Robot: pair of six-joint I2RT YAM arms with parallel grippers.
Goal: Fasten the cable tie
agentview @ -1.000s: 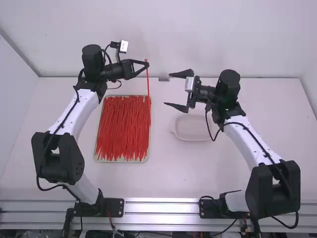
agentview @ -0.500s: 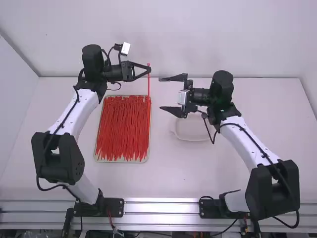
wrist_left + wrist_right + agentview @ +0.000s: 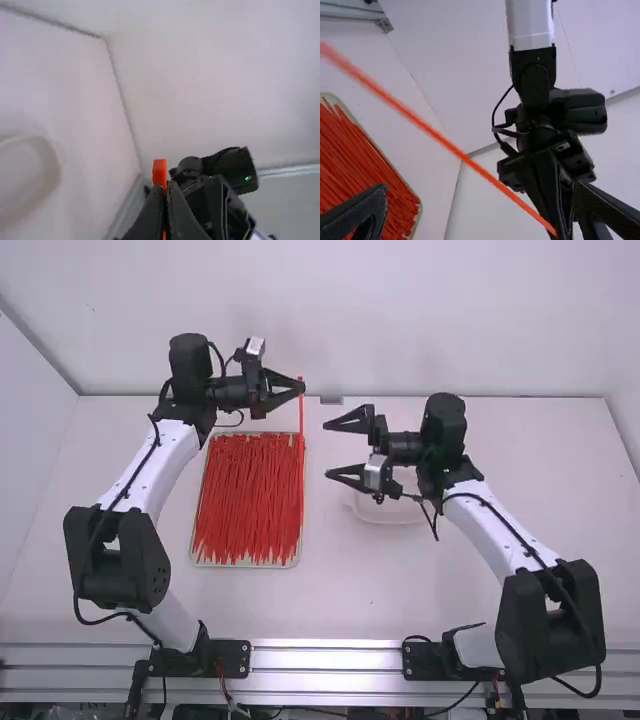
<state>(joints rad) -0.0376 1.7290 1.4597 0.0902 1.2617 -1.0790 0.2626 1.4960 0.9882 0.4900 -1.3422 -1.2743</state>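
Note:
A single red cable tie hangs straight down from my left gripper, which is shut on its upper end above the far edge of the tray. In the left wrist view the tie's head sticks out just past the closed fingertips. My right gripper stands open just right of the hanging tie, one finger high and one low, not touching it. In the right wrist view the tie crosses as a diagonal line to the left gripper.
A tray heaped with several red cable ties lies left of the middle. A clear shallow container sits on the table under the right arm. The back wall is close behind both grippers.
My right gripper has swung left and lower, closing in on the hanging tie, its fingers still apart. The left gripper has turned slightly, keeping hold of the tie.

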